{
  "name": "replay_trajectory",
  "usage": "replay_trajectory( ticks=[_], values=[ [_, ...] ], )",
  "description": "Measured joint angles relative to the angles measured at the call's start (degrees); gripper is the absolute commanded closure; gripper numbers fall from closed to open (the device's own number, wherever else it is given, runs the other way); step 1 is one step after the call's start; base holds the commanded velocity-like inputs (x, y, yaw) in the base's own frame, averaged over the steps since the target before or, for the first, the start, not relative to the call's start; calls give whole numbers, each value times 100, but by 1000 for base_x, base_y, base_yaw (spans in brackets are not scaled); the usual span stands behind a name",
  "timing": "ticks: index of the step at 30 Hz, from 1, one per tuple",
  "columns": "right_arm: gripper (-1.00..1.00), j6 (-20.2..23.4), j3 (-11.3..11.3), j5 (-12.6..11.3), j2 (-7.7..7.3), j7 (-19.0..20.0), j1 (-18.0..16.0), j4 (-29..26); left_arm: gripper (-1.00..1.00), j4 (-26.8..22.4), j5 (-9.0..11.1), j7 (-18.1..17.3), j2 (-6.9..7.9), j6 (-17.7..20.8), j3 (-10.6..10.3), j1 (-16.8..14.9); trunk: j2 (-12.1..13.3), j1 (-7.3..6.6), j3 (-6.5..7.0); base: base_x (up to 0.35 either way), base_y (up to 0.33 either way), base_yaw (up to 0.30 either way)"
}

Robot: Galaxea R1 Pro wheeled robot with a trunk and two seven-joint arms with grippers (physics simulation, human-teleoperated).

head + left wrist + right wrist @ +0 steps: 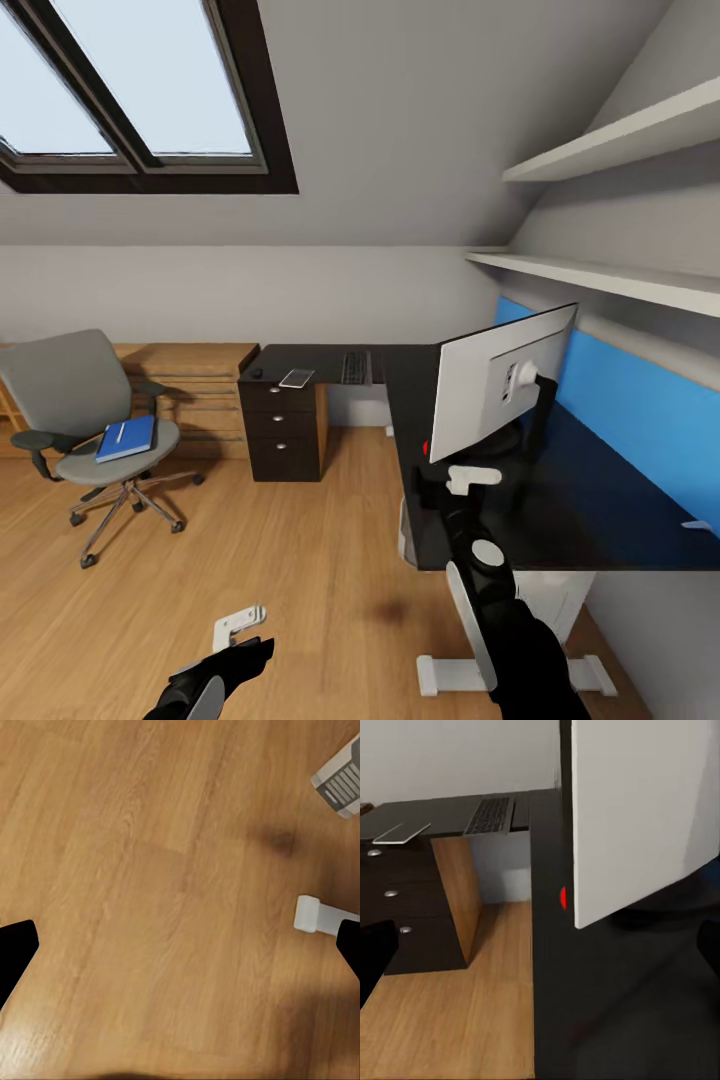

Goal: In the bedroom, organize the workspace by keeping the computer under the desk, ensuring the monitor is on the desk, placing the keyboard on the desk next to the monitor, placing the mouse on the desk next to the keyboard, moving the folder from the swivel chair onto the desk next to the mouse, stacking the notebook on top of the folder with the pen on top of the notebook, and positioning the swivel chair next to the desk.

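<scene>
We see the monitor (pixel 500 385) standing on the desk (pixel 600 500) | keyboard (pixel 354 367) and mouse (pixel 257 373) on its far wing | folder (pixel 126 438) on the swivel chair (pixel 90 410) | left gripper (pixel 238 625) released over the floor (pixel 165 907) | right gripper (pixel 472 478) before the monitor, grip unclear to us.

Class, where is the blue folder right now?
In the head view, the blue folder lies on the swivel chair seat at the left, a white pen on it.

L-shaped black desk (pixel 420 400) carries monitor (pixel 500 385) (white back showing), keyboard (pixel 354 367), mouse (pixel 257 373), notebook (pixel 297 378) — swivel chair (pixel 85 420) seat bears folder (pixel 126 438).
</scene>
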Motion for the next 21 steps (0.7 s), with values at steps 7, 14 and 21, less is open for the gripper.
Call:
replay_trajectory(
  ticks=[7, 14, 21],
  values=[
    [-100, -70, 53, 4, 30, -482, -540, 719, -100, 3, 2, 0, 3, 0, 0, 0, 0, 0, 0, 0, 1, 0],
    [-100, -76, 56, -7, 30, -1072, -1028, 1423, -100, 239, 3, -2, 4, -1, -1, 0, 0, 0, 0, 0, 0, 0],
    [-100, -137, 83, -9, 30, -1156, -1088, 1520, -100, 491, -29, -12, 7, -62, 4, 0, 0, 0, 0, 0, 0, 0]
  ],
)
